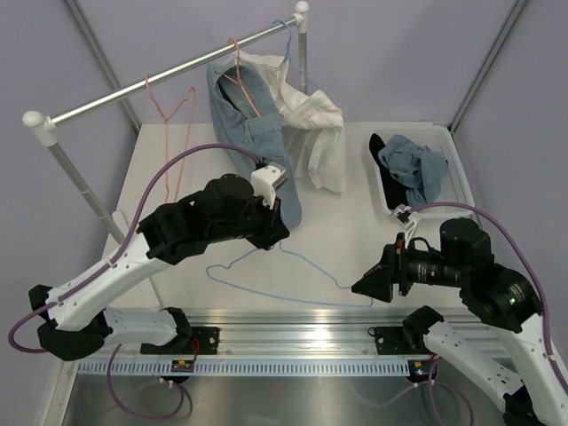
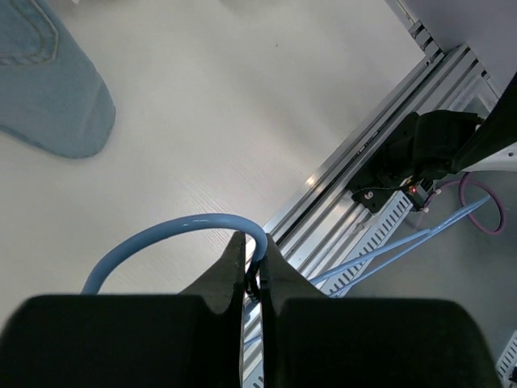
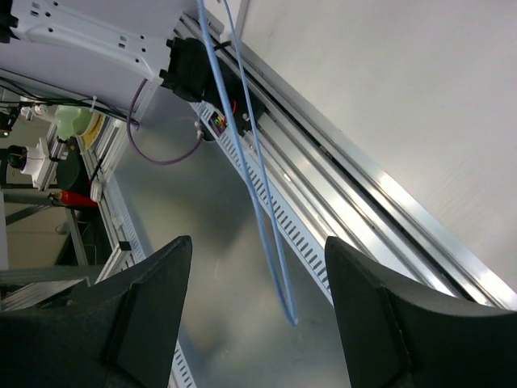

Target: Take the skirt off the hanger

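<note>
**Skirt in the bin, pink hanger bare on the rail**

The skirt point(image 1: 376, 145) shows as a black scrap at the far-left corner of the white bin point(image 1: 453, 169). It is bunched under a blue denim piece point(image 1: 413, 164), so I cannot tell its long axis. The hanger point(image 1: 166, 118) hangs bare from the rail point(image 1: 177, 69), hook up, its length running downward. My left gripper point(image 2: 255, 267) is clamped on the curved wire of a light-blue hanger point(image 2: 174, 226) (its triangle lies along the near edge of the table point(image 1: 355, 222)). My right gripper point(image 3: 258, 242) has its fingers apart, with that blue wire passing between them untouched.
</note>
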### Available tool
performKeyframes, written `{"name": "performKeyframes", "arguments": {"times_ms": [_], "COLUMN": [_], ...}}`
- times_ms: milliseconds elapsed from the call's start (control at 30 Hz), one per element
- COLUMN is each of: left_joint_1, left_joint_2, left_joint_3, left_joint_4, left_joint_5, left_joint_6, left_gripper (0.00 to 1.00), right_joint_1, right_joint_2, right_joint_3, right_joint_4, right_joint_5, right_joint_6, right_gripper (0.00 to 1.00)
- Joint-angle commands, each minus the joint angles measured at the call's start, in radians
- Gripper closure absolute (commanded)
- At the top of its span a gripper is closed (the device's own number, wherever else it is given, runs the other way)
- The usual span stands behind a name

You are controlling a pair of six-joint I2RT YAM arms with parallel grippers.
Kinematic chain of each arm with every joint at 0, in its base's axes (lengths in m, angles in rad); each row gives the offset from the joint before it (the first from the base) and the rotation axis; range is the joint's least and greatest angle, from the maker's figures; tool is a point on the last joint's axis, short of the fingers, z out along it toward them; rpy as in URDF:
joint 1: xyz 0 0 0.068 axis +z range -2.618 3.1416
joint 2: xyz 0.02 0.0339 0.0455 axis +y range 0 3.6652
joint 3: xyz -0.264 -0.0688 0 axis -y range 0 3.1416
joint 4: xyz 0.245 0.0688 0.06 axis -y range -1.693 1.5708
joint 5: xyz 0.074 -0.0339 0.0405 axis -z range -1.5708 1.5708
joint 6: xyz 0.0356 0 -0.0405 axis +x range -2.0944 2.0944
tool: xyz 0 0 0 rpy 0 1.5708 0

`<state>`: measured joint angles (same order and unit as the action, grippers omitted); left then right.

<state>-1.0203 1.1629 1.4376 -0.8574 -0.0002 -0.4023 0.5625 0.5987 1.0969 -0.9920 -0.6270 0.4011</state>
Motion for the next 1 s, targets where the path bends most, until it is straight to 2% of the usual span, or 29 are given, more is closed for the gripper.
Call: {"name": "performKeyframes", "arguments": {"times_ms": [0,233,300,333,367,400,600,633,700,733,867,967], "left_joint_1": [0.005,0.009,0.009,0.011,0.012,0.012,0.022,0.025,0.025,0.025,0.025,0.025], "left_joint_2": [0.017,0.04,0.05,0.055,0.061,0.063,0.098,0.1,0.101,0.097,0.045,-0.051], "left_joint_3": [0.082,0.152,0.17,0.175,0.179,0.188,0.244,0.253,0.254,0.247,0.219,0.199], "left_joint_4": [-0.014,-0.038,-0.043,-0.045,-0.045,-0.042,-0.061,-0.066,-0.081,-0.083,-0.072,-0.037], "left_joint_5": [-0.015,-0.024,-0.024,-0.026,-0.026,-0.023,-0.008,-0.009,-0.03,-0.041,-0.089,-0.151], "left_joint_6": [0.025,0.031,0.033,0.031,0.031,0.03,0.036,0.036,0.031,0.026,0.002,-0.021], "left_gripper": [1.0,1.0,1.0,1.0,1.0,1.0,0.99,0.85,0.34,0.03,0.01,0.01], "right_joint_1": [0.007,0.007,0.007,0.007,0.007,0.007,0.007,0.007,0.007,0.007,0.007,0.007], "right_joint_2": [0.001,-0.017,-0.019,-0.02,-0.02,-0.02,-0.046,-0.059,-0.062,-0.063,-0.045,-0.024], "right_joint_3": [-0.023,-0.071,-0.071,-0.069,-0.069,-0.071,-0.068,-0.062,-0.043,-0.037,-0.017,0.004], "right_joint_4": [-0.062,-0.08,-0.083,-0.085,-0.083,-0.079,-0.051,-0.05,-0.05,-0.048,-0.059,-0.062], "right_joint_5": [-0.03,-0.043,-0.042,-0.042,-0.043,-0.049,-0.114,-0.112,-0.123,-0.128,-0.112,-0.105], "right_joint_6": [-0.033,-0.057,-0.065,-0.065,-0.064,-0.062,-0.082,-0.081,-0.076,-0.074,-0.08,-0.087], "right_gripper": [0.27,0.33,0.47,0.59,0.88,1.0,1.0,1.0,1.0,1.0,1.0,1.0]}}
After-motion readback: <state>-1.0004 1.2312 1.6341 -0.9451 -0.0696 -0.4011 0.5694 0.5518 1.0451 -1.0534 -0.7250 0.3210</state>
